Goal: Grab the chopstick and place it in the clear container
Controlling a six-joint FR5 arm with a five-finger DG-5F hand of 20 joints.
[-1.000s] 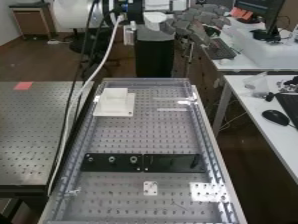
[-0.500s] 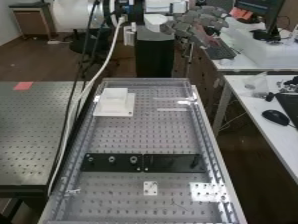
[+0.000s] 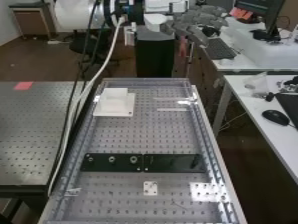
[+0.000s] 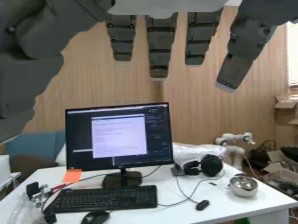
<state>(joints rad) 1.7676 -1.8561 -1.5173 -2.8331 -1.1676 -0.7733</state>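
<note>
Hanging beyond the far end of the perforated bench (image 3: 150, 136), the hand (image 3: 193, 24) has straight fingers, spread apart; a white block (image 3: 115, 101) sits near that end (where the chopstick is, I cannot tell).

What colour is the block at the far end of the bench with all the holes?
White. The block shows best in the high view.

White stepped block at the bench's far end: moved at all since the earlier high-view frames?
No. The white block sits in the same spot, with the same gap to the black plates nearer the camera.
</note>
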